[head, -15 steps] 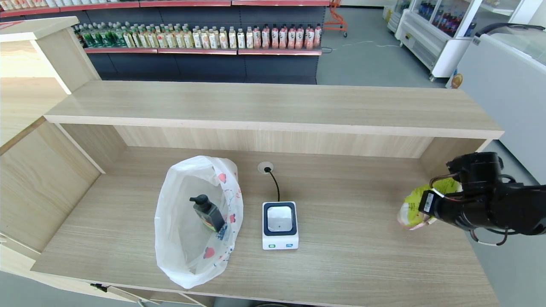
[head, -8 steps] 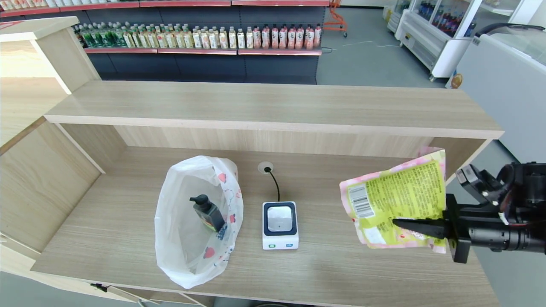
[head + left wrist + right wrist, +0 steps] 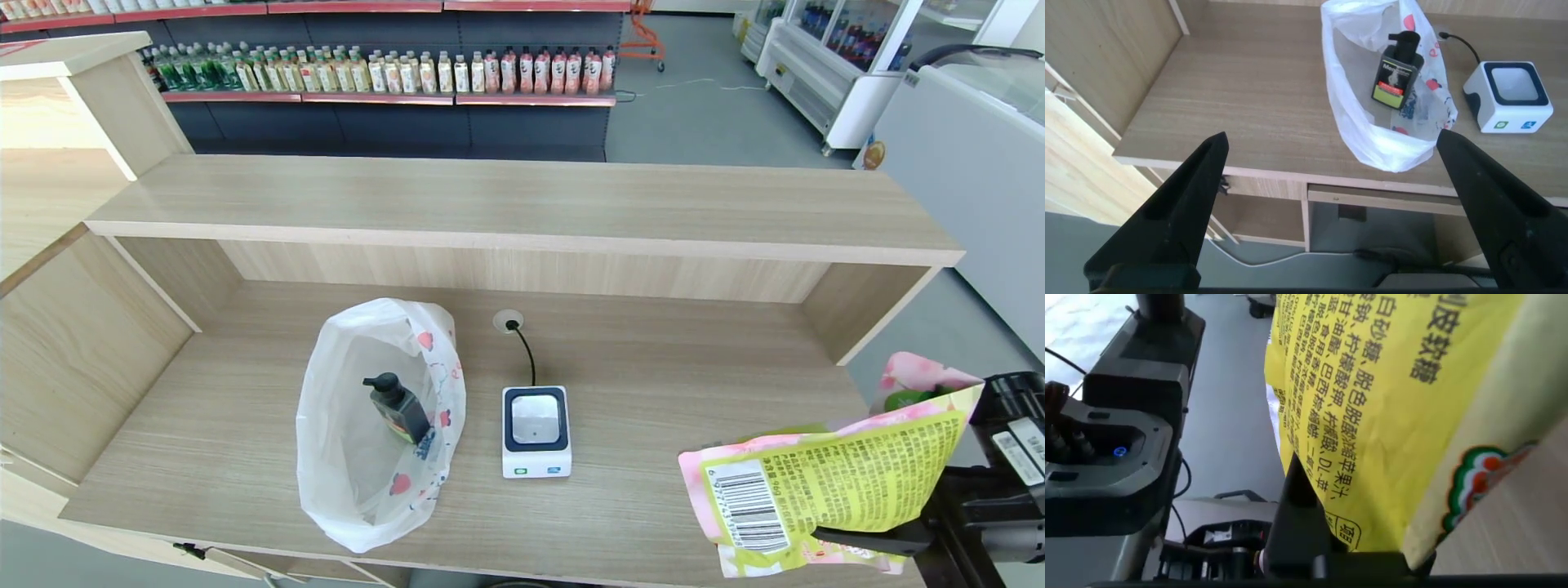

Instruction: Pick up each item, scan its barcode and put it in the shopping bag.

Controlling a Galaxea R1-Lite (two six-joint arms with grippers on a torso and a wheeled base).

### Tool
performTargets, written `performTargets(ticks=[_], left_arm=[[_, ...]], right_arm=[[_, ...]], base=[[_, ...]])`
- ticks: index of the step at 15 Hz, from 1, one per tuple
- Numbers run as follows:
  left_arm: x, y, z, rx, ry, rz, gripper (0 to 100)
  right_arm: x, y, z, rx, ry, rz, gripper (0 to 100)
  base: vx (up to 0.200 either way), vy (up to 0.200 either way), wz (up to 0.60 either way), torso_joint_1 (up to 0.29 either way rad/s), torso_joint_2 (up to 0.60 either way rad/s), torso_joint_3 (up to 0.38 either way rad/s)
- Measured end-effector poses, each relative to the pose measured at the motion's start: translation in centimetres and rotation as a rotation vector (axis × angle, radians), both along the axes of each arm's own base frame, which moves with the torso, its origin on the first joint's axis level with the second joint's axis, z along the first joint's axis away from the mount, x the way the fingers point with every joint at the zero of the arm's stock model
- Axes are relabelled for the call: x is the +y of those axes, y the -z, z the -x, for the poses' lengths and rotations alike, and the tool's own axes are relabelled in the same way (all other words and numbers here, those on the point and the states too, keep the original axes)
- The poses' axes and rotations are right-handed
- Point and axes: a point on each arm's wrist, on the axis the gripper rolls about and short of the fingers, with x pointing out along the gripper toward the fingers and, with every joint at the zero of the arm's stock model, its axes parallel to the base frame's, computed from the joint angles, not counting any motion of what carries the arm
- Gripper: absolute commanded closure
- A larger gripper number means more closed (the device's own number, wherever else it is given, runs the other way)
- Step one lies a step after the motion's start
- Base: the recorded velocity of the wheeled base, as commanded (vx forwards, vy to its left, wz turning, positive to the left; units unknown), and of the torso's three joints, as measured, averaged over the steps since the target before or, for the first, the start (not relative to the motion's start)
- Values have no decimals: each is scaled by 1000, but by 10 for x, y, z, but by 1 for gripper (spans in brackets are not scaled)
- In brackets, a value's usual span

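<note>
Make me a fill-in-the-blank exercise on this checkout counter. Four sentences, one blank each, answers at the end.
1. The pump bottle lies ___ the shopping bag.
2. The right claw is shut on a snack packet printed yellow with ___ edges.
3. The barcode scanner stands on the counter with its glass window facing ___.
4. The left claw is ___, gripping nothing.

Missing words: inside; pink; up; open.

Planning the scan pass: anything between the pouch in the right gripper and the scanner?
Nothing visible. Only bare counter lies between the pouch and the scanner; the shopping bag sits beyond it.
</note>
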Motion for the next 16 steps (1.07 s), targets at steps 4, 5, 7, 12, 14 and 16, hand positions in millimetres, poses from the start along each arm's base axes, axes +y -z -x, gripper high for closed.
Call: performTargets(ticks=[4, 5, 7, 12, 14, 16], left_arm=[[0, 0, 0, 0, 0, 0, 0], [0, 0, 0, 0, 0, 0, 0], [0, 0, 0, 0, 0, 0, 0], [0, 0, 0, 0, 0, 0, 0], [0, 0, 0, 0, 0, 0, 0], [0, 0, 0, 0, 0, 0, 0]], right_arm=[[1, -6, 3, -69, -14, -3, 100], [2, -6, 4, -73, -19, -2, 100], [9, -8, 5, -87, -59, -1, 100], [22, -5, 11, -96, -121, 15, 100], [22, -2, 13, -87, -123, 19, 100], [22, 0, 15, -86, -111, 47, 100]], base=[[0, 0, 0, 0, 0, 0], [0, 0, 0, 0, 0, 0], [0, 0, 0, 0, 0, 0], [0, 0, 0, 0, 0, 0], [0, 0, 0, 0, 0, 0], [0, 0, 0, 0, 0, 0]])
